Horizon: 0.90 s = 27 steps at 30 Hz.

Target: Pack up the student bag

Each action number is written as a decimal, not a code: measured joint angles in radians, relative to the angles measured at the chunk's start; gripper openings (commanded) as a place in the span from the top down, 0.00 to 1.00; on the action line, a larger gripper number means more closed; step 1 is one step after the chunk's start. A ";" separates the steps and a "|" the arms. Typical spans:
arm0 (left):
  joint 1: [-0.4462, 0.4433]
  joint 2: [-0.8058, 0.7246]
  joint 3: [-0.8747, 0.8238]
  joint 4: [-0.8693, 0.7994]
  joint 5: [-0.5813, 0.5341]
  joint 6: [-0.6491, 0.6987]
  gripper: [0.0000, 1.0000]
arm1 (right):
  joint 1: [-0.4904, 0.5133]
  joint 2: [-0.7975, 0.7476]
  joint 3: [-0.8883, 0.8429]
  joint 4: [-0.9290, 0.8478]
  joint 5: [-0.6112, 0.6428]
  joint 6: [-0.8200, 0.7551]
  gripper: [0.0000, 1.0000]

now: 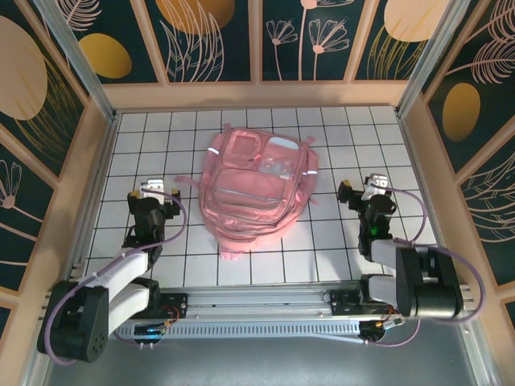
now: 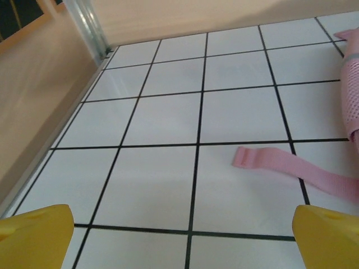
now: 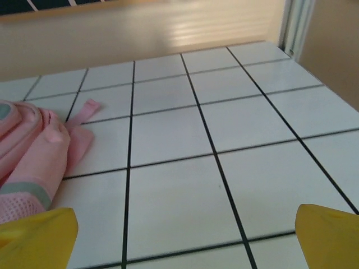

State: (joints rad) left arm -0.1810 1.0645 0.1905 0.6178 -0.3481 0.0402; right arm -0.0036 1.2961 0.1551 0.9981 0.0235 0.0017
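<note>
top external: student bag (image 1: 256,186) between left claw (image 1: 160,190) and right claw (image 1: 363,188), both gaping empty.

1. I'm working in a robot test cell: a lab rig, not a home or shop.
2. A white table (image 1: 338,241) ruled in a black grid is serving as the floor.
3. Wooden framing (image 1: 257,95) with dark leaf-patterned panels (image 1: 213,40) is boxing it in left, right and far.
4. An aluminium rail (image 1: 257,299) is carrying the left arm (image 1: 121,277) and right arm (image 1: 402,269) along the near edge.
</note>
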 measured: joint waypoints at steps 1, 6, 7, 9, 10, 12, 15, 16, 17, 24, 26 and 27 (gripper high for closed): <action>0.000 0.026 -0.011 0.059 0.012 0.000 0.01 | -0.004 0.050 0.001 0.054 -0.013 0.000 0.01; 0.009 0.145 -0.064 0.311 0.053 -0.010 0.01 | -0.043 0.256 0.003 0.251 -0.048 0.015 0.01; 0.011 0.168 -0.064 0.350 0.061 -0.011 0.01 | -0.043 0.267 0.003 0.262 -0.053 0.014 0.01; 0.014 0.215 -0.056 0.413 0.077 -0.010 0.01 | -0.041 0.272 0.003 0.300 -0.068 0.011 0.01; 0.018 0.245 -0.041 0.429 0.088 -0.004 0.01 | -0.040 0.272 0.003 0.320 -0.075 0.011 0.01; 0.024 0.310 0.003 0.453 0.113 0.009 0.01 | -0.040 0.272 0.003 0.345 -0.079 0.011 0.01; 0.061 0.367 0.068 0.456 0.168 0.007 0.01 | -0.040 0.272 0.003 0.364 -0.085 0.010 0.01; 0.080 0.367 0.070 0.466 0.186 0.003 0.01 | -0.040 0.272 0.004 0.364 -0.085 0.011 0.01; 0.103 0.369 0.063 0.495 0.202 -0.005 0.01 | -0.040 0.272 0.007 0.361 -0.081 0.012 0.01; 0.175 0.468 0.021 0.618 0.284 -0.050 0.01 | -0.037 0.272 0.046 0.335 -0.053 0.014 0.01; 0.179 0.467 0.021 0.628 0.311 -0.053 0.01 | -0.032 0.272 0.047 0.330 -0.047 0.014 0.01; 0.180 0.466 0.021 0.629 0.320 -0.054 0.01 | -0.031 0.272 0.047 0.328 -0.047 0.014 0.01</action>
State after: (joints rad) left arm -0.0010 1.5307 0.2111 1.2472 -0.0284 -0.0135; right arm -0.0345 1.5681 0.2020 1.3266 -0.0235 0.0162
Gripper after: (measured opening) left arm 0.990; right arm 0.992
